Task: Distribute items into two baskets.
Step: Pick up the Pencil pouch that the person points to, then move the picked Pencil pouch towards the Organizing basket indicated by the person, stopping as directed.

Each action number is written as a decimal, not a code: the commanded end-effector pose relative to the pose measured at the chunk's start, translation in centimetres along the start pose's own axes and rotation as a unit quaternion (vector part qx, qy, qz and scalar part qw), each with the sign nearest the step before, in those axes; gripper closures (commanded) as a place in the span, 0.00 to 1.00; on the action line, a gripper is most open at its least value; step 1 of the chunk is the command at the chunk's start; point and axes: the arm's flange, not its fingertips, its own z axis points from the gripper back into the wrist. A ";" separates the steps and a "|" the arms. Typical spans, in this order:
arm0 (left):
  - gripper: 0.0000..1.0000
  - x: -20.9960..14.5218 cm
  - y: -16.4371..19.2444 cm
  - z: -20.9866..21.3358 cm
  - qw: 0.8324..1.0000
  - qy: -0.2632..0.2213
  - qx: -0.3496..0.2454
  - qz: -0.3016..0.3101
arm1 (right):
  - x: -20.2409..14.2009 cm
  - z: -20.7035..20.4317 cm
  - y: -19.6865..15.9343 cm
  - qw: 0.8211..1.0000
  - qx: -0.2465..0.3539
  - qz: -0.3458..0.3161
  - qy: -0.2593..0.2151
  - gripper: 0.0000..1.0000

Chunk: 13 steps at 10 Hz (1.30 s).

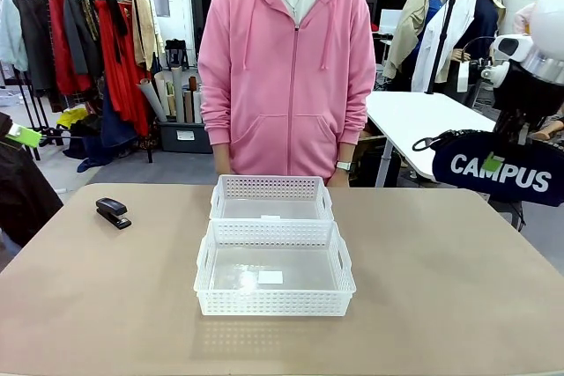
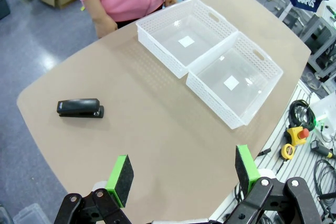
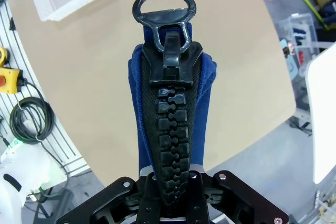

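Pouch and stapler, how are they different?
The pouch is navy cloth with white letters; the stapler is plain black. The pouch is much bigger than the stapler. The pouch hangs in the air, held by the right hand; the stapler lies on the table. Both are outside the baskets.

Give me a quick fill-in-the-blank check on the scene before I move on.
The right tool is ___ on the navy pouch.
The left tool hangs ___, holding nothing.
The near basket and far basket are both ___.
The black stapler lies on the table on the robot's ___ side.
Missing words: shut, open, empty, left.
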 end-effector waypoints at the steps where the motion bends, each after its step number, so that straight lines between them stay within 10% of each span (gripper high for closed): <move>1: 0.00 0.0 0.1 0.0 1.000 -0.008 -0.007 -0.008 | 0.1 0.3 0.1 1.000 -0.003 -0.002 -0.001 1.00; 13: 0.00 0.0 0.1 0.0 1.000 -0.008 -0.007 -0.008 | 0.1 0.3 0.1 1.000 -0.003 -0.002 -0.001 1.00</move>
